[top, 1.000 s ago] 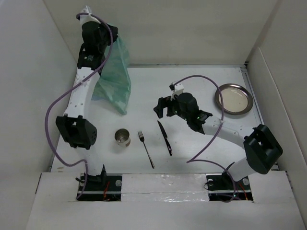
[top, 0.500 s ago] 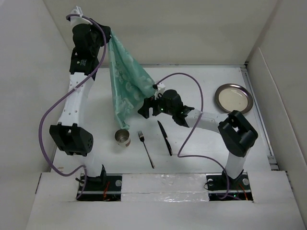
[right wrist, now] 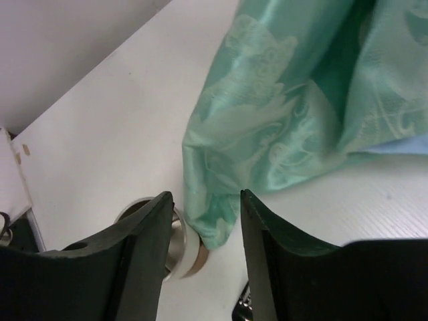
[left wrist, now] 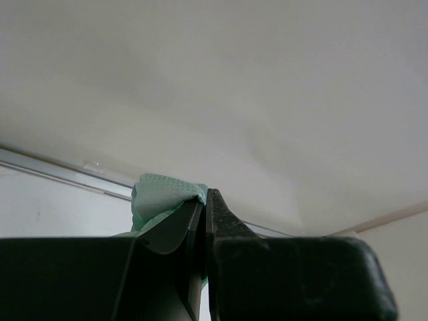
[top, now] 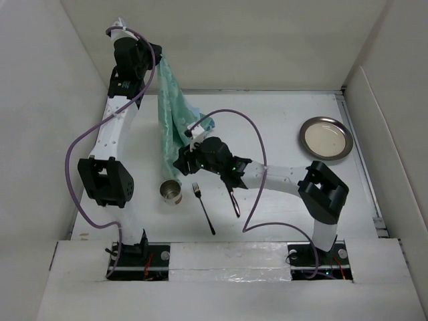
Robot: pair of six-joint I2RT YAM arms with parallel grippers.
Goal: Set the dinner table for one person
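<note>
A shiny green cloth mat hangs from my left gripper, which is shut on its top corner high over the far left of the white dinner table. In the left wrist view the jaws pinch the mat. My right gripper is open. Its fingertips are over the mat's lower hanging corner, well above the table. A metal cup stands below that corner, a fork lies beside it, and a black knife lies partly under my right arm.
A round metal plate sits at the far right of the table. The cup sits under my right gripper's left finger. White walls enclose the table on the left, back and right.
My right gripper has moved left across the table to the mat's lower corner. The left arm shifted slightly and the mat now hangs narrower, more bunched.
</note>
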